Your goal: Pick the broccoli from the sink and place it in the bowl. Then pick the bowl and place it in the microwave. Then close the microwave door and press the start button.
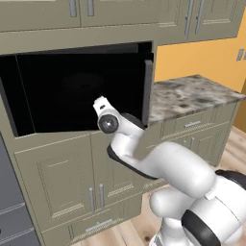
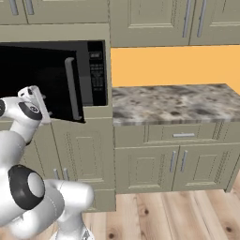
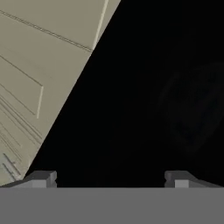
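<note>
I have the tool (image 3: 109,177) spread wide, holding nothing, right against the wide black glossy microwave door (image 2: 37,79), which stands nearly shut with its long grey bar handle (image 2: 71,89) outward. Large black built-in microwave (image 1: 150,53) sits beside the speckled stone bench (image 2: 173,103). I cannot see the bowl. Risk: an off-centre push slides the fingertips (image 3: 43,178) along the glass, leaving the door unlatched.

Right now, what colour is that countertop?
Mottled grey-brown stone countertop; clearest in the right base view.
</note>
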{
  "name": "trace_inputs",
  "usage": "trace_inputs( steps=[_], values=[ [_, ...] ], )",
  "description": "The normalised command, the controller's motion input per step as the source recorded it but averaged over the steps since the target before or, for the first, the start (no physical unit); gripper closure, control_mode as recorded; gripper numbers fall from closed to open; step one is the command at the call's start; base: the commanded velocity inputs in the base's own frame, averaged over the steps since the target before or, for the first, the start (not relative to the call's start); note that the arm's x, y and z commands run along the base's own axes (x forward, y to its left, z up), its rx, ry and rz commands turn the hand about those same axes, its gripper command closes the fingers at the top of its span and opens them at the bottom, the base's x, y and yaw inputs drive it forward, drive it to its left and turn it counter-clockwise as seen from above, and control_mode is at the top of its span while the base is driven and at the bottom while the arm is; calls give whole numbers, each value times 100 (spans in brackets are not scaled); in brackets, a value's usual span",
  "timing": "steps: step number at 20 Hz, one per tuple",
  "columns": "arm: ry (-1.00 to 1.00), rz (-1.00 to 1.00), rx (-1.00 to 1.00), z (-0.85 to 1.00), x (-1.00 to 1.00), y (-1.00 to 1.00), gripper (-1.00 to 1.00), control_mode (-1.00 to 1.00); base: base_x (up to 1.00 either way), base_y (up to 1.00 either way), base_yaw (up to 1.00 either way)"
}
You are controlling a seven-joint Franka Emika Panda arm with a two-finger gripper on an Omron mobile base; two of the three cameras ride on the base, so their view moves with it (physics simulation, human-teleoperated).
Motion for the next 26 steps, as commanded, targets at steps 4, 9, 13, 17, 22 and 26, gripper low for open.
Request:
trace_inputs(
  steps=[4,9,13,17,22,26],
  values=[
    [0,-2,-9,0,36,-21,-100,-100,0,0,0],
    [0,-1,-8,0,26,-18,-100,-100,0,0,0],
    [0,0,-10,0,24,-11,-100,-100,0,0,0],
    [0,0,-8,0,26,-13,-100,-100,0,0,0],
    [0,0,-7,0,21,-14,-100,-100,0,0,0],
    [0,0,-6,0,16,-18,-100,-100,0,0,0]
  ],
)
